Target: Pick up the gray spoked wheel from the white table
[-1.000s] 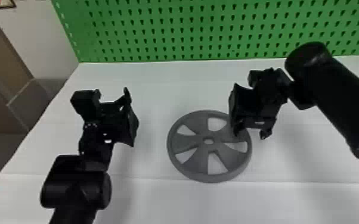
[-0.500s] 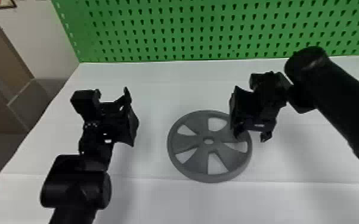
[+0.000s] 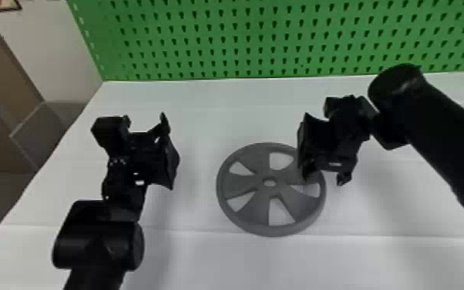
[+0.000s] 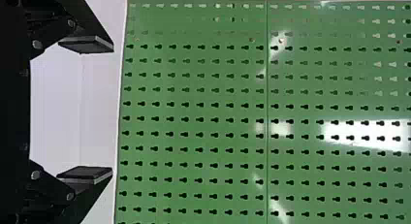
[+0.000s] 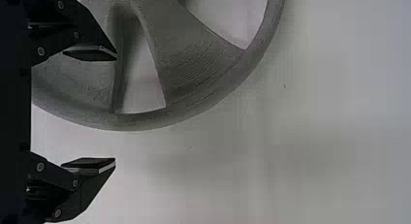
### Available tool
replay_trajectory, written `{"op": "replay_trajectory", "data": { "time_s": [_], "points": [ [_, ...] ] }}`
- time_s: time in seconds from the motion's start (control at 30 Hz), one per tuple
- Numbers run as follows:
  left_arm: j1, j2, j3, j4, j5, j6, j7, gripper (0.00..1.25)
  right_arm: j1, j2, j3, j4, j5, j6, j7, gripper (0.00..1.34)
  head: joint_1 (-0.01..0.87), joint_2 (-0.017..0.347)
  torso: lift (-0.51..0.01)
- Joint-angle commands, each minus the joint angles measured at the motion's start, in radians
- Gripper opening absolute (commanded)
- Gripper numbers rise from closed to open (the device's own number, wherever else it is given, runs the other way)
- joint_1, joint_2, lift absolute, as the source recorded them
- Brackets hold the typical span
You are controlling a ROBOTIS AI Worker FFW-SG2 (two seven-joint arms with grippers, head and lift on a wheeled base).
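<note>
Slightly edging, right claw [image 3: 325,176] is hovering over the finely ridged spoked wheel [image 3: 239,185]; left claw [image 3: 145,126] is waiting leftward, both spread.

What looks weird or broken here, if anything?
Nothing stands out. The gray spoked wheel lies flat on the white table, and I can't see any cracks in it or anything spilled.
</note>
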State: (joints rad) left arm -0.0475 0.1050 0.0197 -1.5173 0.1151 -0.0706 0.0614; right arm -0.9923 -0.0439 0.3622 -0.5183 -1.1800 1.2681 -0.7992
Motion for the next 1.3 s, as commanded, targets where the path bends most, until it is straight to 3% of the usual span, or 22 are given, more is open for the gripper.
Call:
{"op": "replay_trajectory", "data": {
  "time_s": [0.0,0.37,1.27],
  "points": [
    [-0.002,0.001,-0.003,0.0,0.002,0.0,0.0,0.89,0.011,0.002,0.011,0.001,0.01,-0.021,0.0,0.85,0.779,0.153,-0.063],
    [-0.003,-0.001,-0.003,0.0,0.006,0.0,0.0,0.89,0.041,0.002,-0.031,0.0,0.022,-0.042,0.0,0.85,0.779,0.153,-0.063],
    [-0.009,-0.001,-0.015,0.0,0.012,0.0,0.02,0.89,0.057,-0.002,-0.006,-0.003,0.043,-0.067,0.04,0.85,0.779,0.153,-0.063]
  ]
}}
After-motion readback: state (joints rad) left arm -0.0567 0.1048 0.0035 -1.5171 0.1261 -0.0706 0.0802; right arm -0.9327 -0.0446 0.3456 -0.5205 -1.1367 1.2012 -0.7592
